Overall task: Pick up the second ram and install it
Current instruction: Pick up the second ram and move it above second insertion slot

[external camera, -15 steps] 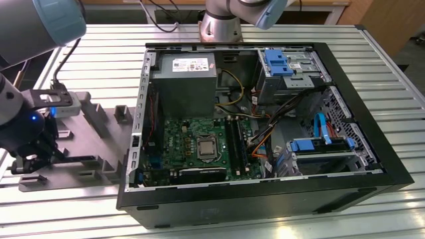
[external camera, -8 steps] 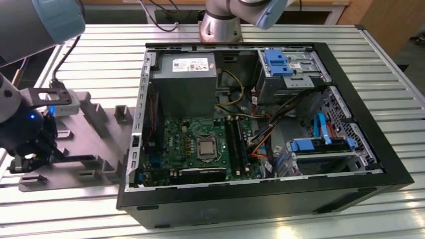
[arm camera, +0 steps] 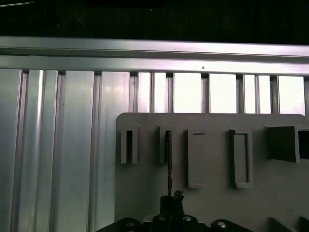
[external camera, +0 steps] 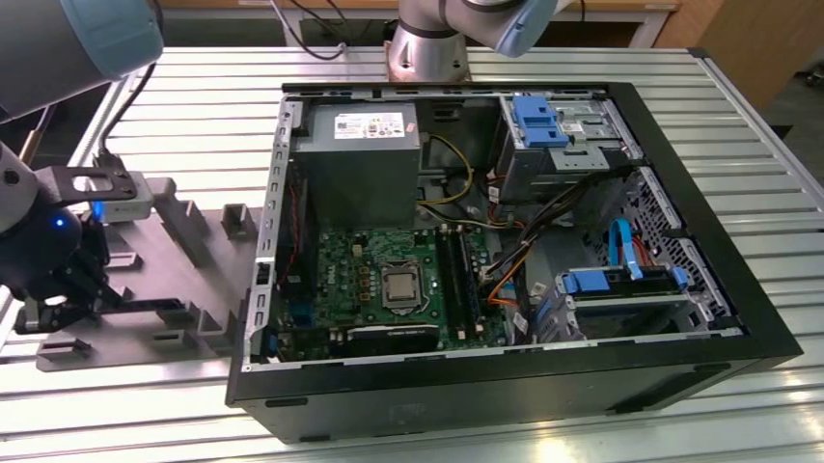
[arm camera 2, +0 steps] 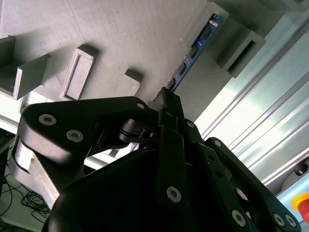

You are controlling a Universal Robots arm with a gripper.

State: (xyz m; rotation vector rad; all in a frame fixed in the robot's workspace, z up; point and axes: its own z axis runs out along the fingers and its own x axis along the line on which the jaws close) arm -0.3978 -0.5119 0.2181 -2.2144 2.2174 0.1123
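At the exterior view's left, on the grey tray (external camera: 193, 280), the second ram (arm camera 2: 195, 48) is seen seated edge-up in its slots, pinched at one end by the closed gripper (arm camera 2: 166, 99), so tilting and jamming are risked by the off-centre hold.

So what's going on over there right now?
The arm's claw is down at the grey tray, closed on one end of the thin blue memory stick, whose other end sits at a raised block. The open computer case lies beside the tray; the stick is not in it yet.
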